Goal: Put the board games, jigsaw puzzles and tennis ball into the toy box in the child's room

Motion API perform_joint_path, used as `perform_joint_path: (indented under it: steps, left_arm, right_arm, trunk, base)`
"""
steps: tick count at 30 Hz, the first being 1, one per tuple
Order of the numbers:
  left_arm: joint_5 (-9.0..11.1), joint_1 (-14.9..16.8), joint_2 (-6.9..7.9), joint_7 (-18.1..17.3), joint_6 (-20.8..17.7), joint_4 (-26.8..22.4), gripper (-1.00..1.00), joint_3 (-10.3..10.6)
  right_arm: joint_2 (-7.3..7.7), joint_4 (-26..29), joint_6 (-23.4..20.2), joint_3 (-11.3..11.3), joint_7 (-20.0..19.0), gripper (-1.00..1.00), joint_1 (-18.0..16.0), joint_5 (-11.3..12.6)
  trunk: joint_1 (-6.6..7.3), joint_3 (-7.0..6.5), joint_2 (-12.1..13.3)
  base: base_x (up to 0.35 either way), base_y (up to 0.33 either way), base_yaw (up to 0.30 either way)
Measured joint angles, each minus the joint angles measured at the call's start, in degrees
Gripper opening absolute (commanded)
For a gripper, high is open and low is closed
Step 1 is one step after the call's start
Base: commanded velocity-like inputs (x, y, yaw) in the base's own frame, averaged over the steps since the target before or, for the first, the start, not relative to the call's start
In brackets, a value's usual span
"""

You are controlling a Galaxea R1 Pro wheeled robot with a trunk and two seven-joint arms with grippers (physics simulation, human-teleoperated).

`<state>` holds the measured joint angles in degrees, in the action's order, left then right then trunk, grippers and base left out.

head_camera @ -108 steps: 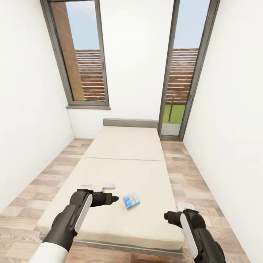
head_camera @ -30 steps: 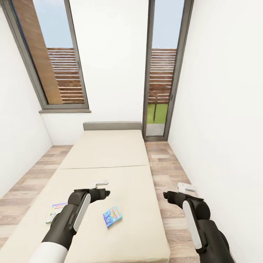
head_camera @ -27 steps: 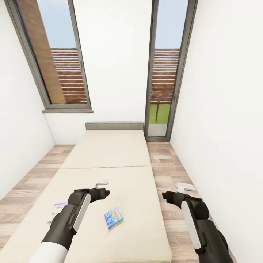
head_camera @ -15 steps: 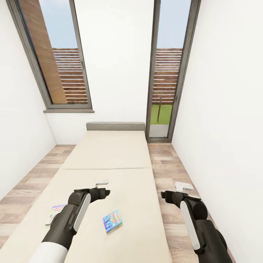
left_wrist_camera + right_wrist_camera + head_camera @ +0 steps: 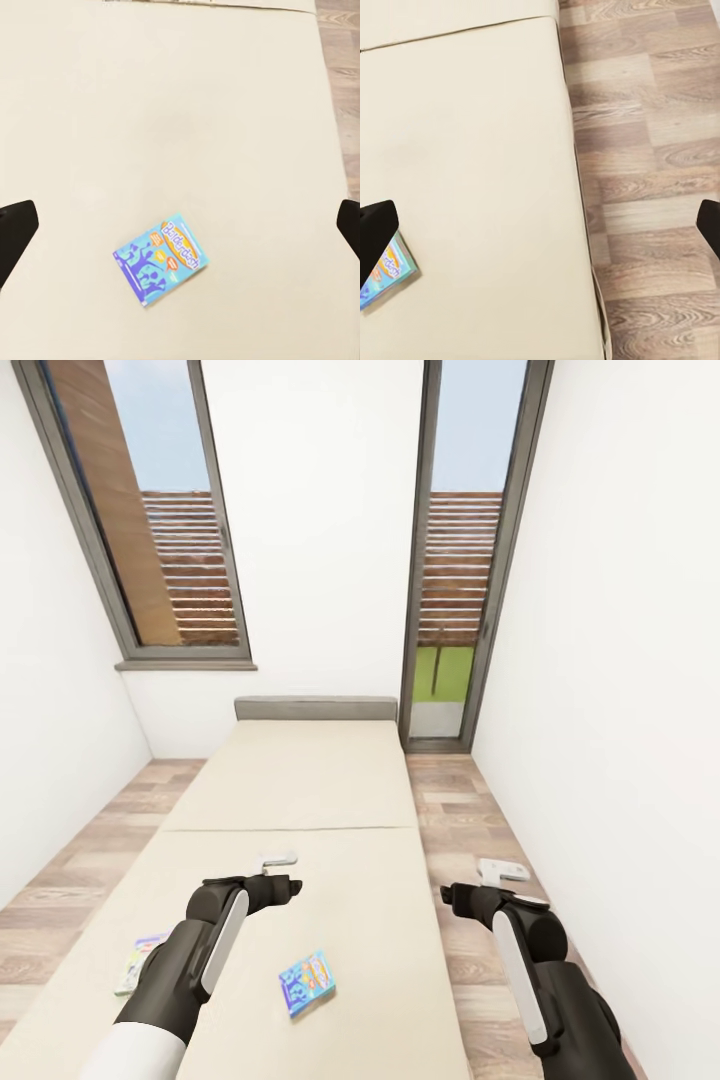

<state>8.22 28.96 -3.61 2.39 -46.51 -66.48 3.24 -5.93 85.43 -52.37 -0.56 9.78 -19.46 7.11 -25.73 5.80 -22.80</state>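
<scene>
A small blue board game [image 5: 306,982] lies flat on the cream bed [image 5: 300,780], also seen under the left wrist camera as the blue box [image 5: 160,259] and at the edge of the right wrist view [image 5: 386,271]. A green-and-white board game [image 5: 135,963] lies near the bed's left edge, partly hidden by my left forearm. My left gripper [image 5: 278,857] hovers open over the mattress beyond the blue box, its dark fingertips [image 5: 15,229] wide apart. My right gripper [image 5: 503,870] hangs open over the floor beside the bed's right edge.
The bed fills the middle of a narrow white-walled room, with strips of wood-plank floor [image 5: 455,810] on both sides. A grey headboard [image 5: 315,707] stands against the far wall, between a window [image 5: 165,530] and a tall glass door [image 5: 465,560].
The whole view has shifted as the camera moved closer over the bed, so both board games now show lower in the picture. Both arms keep the same pose.
</scene>
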Motion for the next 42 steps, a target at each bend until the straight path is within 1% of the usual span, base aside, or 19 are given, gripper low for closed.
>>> perform_joint_path:
  steps: [7,16,23,31,42]
  left_arm:
    - [0.04,0.00,0.00,0.00,-0.03,0.00,1.00,0.01]
    - [0.00,0.00,0.00,0.00,-0.07,0.01,1.00,0.09]
    - [0.05,0.00,0.00,0.00,-0.07,0.02,1.00,0.13]
    - [0.05,0.00,0.01,0.00,-0.06,0.01,1.00,0.23]
    - [0.06,0.00,0.00,0.00,-0.07,0.02,1.00,0.13]
  right_arm:
    - [-0.08,-0.05,0.08,0.00,0.01,1.00,0.00,-0.13]
    - [-0.18,-0.06,1.41,0.07,0.02,1.00,0.00,-0.08]
    - [-0.12,-0.06,1.56,0.08,-0.04,1.00,0.00,-0.11]
    - [-0.17,-0.06,1.58,0.08,-0.07,1.00,0.00,-0.16]
    - [-0.18,-0.06,1.58,0.13,-0.06,1.00,0.00,-0.16]
  trunk:
    - [-0.01,0.00,0.01]
    - [0.00,0.00,0.01]
    - [-0.02,0.00,0.01]
    - [-0.01,0.00,0.01]
    - [0.00,0.00,0.01]
  base:
    - [0.121,0.082,0.000]
    - [0.127,0.009,0.000]
    - [0.037,0.001,0.000]
    - [0.067,-0.086,0.000]
    - [0.068,-0.013,0.000]
